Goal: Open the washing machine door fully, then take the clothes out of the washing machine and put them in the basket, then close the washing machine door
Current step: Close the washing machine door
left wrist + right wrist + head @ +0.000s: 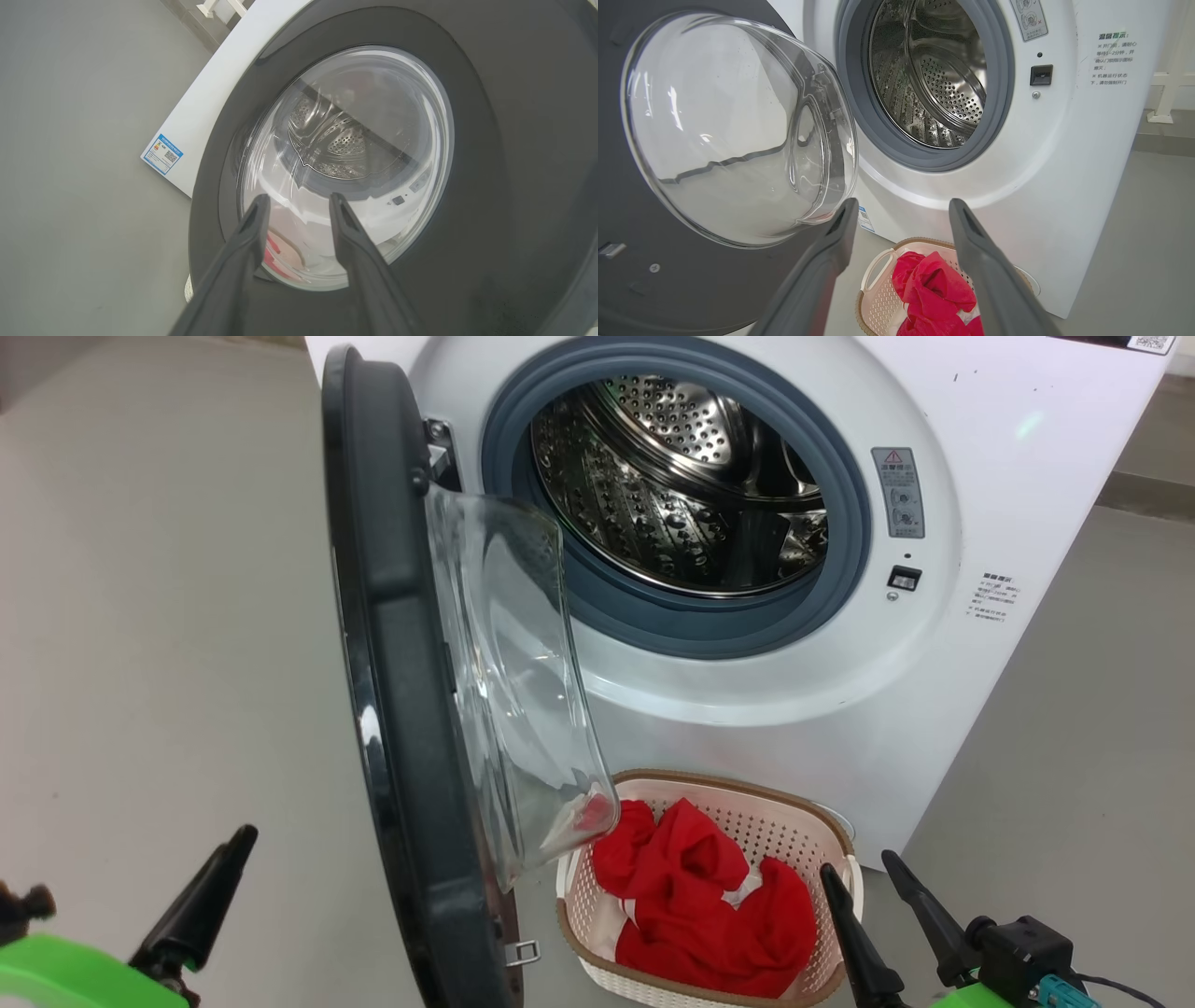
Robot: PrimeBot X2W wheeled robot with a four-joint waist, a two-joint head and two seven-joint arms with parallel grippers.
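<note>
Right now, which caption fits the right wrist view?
Open right gripper faces basket of red clothes; washing machine door open, drum empty.

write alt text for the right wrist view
A white washing machine stands open with its steel drum empty, its door swung out to the left. Below, red clothes lie in a cream basket on the floor, seen between the open fingers of the right gripper.
</note>
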